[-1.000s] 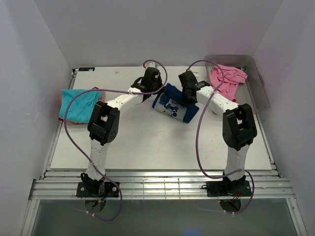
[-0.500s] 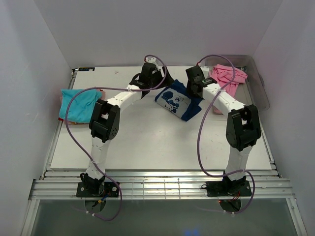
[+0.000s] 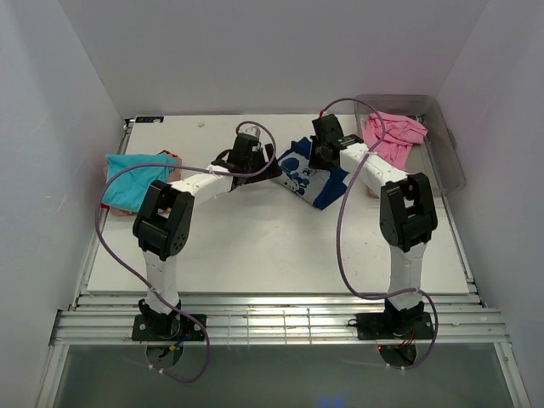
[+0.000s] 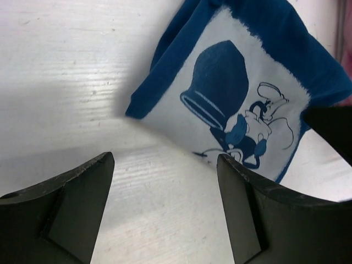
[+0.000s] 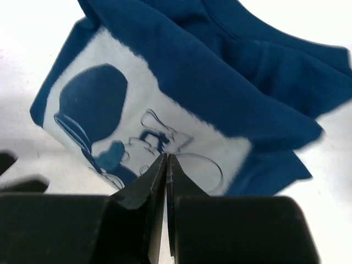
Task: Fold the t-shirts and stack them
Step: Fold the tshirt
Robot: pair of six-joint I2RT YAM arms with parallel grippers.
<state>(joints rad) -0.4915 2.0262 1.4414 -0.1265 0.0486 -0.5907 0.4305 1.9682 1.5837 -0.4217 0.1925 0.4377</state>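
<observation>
1. The navy shirt (image 3: 313, 177) lies roughly folded in a flat packet at the far middle of the table (image 3: 255, 246), print side up, between the two arms.
2. The left gripper (image 4: 164, 165) is spread wide just beside the shirt's left corner, holding nothing. The cloth lies beyond its fingers, apart from them.
3. The right gripper (image 5: 166, 159) is pressed together right over the white print. I see no fold rising between its fingers, so it looks empty.
4. The turquoise shirt (image 3: 134, 180) sits at the table's left edge. The pink shirt (image 3: 393, 136) is heaped at the left rim of the tub (image 3: 450, 161), far right.
5. Handling, as I judge it: the shirt is light, limp cloth that will sag and drag rather than keep any shape. It won't break, and it shouldn't slip once pinched.
6. Where to grip: a hem corner or a shoulder seam, one for each arm, so that it spreads flat. A pinch in the printed middle would only lift a bunch.
</observation>
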